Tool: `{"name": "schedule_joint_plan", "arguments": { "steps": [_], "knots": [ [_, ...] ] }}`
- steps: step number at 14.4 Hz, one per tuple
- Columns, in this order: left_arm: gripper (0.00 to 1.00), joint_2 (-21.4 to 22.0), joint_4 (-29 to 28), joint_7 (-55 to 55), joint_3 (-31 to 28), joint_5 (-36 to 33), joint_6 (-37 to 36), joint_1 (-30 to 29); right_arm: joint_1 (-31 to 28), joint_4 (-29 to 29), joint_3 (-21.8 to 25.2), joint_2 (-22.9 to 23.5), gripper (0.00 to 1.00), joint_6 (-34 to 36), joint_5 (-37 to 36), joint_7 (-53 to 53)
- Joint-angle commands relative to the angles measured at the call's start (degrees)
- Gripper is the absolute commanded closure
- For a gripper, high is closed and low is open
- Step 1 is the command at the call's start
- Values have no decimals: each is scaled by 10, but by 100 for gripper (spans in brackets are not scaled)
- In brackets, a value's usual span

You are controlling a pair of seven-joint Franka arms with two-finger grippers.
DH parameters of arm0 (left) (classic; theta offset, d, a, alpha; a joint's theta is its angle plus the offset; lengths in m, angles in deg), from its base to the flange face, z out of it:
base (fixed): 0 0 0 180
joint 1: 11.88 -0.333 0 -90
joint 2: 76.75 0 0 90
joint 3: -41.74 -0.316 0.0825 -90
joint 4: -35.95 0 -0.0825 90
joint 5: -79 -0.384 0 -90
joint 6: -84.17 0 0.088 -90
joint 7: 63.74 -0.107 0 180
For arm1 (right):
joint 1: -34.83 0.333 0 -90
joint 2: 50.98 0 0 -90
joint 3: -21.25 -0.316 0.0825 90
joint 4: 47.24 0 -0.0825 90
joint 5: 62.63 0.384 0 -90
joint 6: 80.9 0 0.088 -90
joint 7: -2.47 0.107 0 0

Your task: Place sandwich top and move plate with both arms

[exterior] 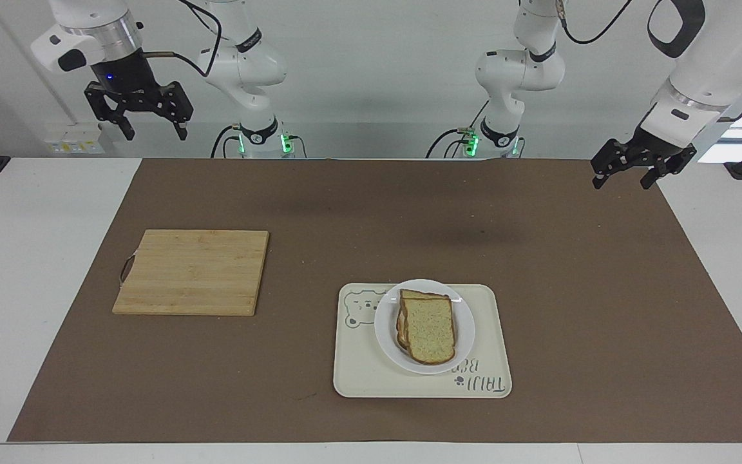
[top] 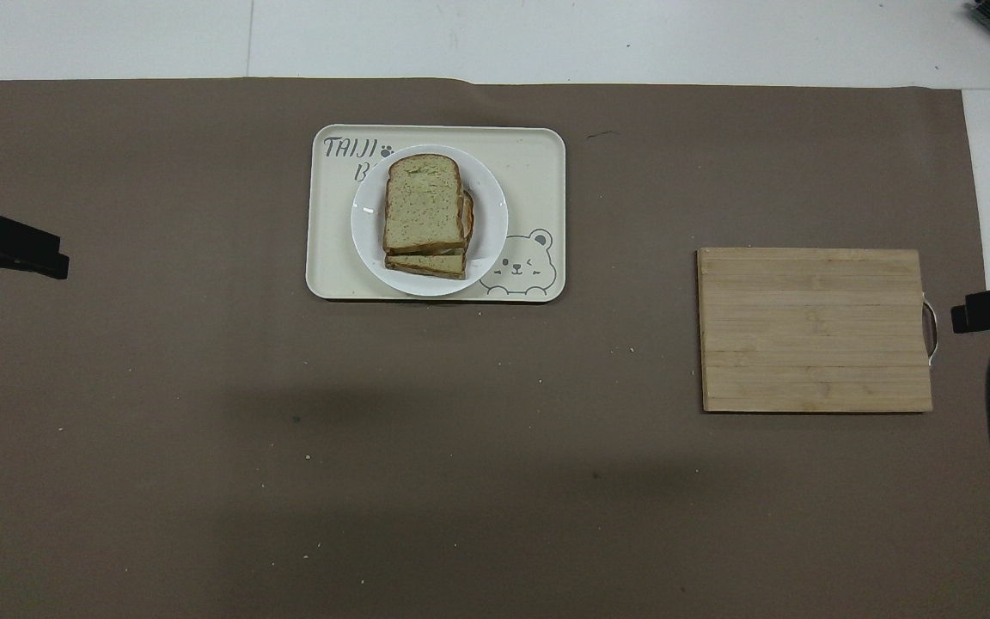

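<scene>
The sandwich top lies on the stacked sandwich on the plate, which sits on the bear tray, toward the left arm's end from the cutting board. The left hand hangs released and empty over the mat's edge at its own end. The right hand hangs released and empty, high above its own end of the counter.

The sandwich top is pale, green-speckled bread with a brown crust, on a glossy white plate. The tray is cream with a grey bear outline and dark lettering. A brown mat covers the white worktop; the cutting board is light striped wood.
</scene>
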Motion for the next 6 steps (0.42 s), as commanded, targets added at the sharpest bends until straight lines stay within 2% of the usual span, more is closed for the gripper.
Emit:
{"name": "schedule_joint_plan", "arguments": {
  "steps": [1, 6],
  "knots": [
    [0, 8, 1, 11, -3, -3, -24, 5, -6, 6, -2, -3, 0, 0, 3, -18],
    [0, 16, 2, 6, -1, -2, -41, -10, -6, 6, -2, -3, 0, 0, 3, -18]
  ]
}}
